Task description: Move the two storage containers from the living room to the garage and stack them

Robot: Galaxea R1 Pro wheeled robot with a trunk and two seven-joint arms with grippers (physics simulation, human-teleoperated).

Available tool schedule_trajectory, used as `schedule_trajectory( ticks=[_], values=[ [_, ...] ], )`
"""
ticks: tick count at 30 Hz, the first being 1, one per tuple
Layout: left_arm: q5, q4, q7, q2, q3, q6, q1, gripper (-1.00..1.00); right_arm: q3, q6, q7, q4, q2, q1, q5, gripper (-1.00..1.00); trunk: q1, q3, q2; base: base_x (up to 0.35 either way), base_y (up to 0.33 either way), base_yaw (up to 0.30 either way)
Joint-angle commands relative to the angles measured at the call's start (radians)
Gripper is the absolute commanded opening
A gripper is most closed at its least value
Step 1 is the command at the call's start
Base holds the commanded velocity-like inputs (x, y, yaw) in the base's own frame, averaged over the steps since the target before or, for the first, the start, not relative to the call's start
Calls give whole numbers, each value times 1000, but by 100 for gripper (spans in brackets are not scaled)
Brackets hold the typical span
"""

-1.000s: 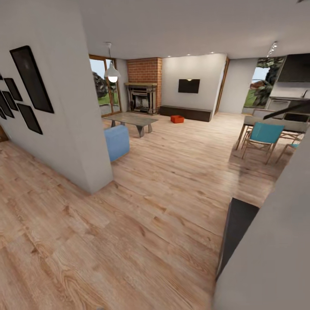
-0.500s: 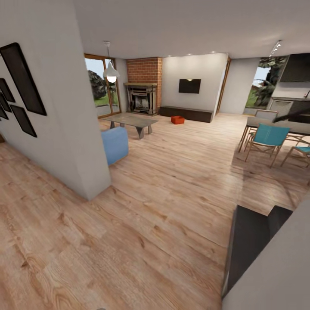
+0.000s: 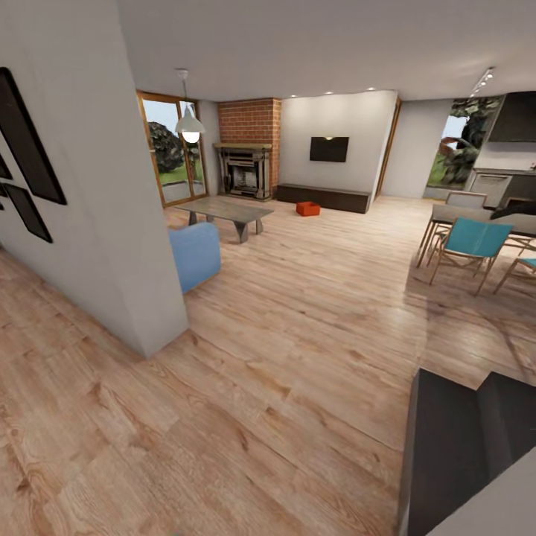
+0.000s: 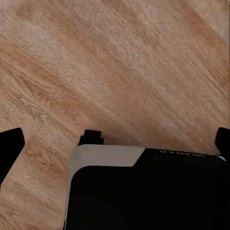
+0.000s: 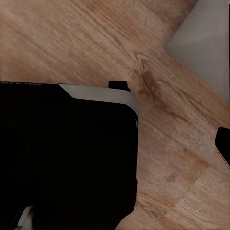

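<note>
Head view: the living room, seen across a light wood plank floor (image 3: 298, 357). One orange-red storage container (image 3: 307, 208) sits on the planks at the far end, just in front of the low dark TV bench (image 3: 321, 196) and below the wall TV (image 3: 328, 149); whether it is one bin or two together cannot be told. To its left stand the brick chimney (image 3: 251, 123) with its dark fireplace (image 3: 243, 171), the grey table (image 3: 225, 210) and a blue sofa (image 3: 195, 254). A white wall corner (image 3: 112, 223) is near on the left; teal chairs (image 3: 467, 242) at a dining table are on the right.

Left wrist view: dark fingertips (image 4: 10, 146) of the left gripper (image 4: 117, 143) at opposite edges, jaws spread wide over bare planks, holding nothing; the robot's black base (image 4: 148, 191) lies below.

Right wrist view: one fingertip (image 5: 224, 143) of the right gripper; jaw state cannot be told. The container lies well away from both.
</note>
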Motion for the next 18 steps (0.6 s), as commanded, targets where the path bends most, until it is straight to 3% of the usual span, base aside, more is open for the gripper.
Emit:
schedule_trajectory(
  ticks=[1, 18],
  values=[
    [9, 0, -4, 0, 0, 2, 0, 100, 8, -4, -1, 3, 1, -1, -8, 100, 1, -2, -1, 321, 0, 0],
    [9, 0, -4, 0, 0, 2, -1, 100, 8, -4, -1, 3, 1, -1, -8, 100, 1, -2, -1, 321, 0, 0]
  ],
)
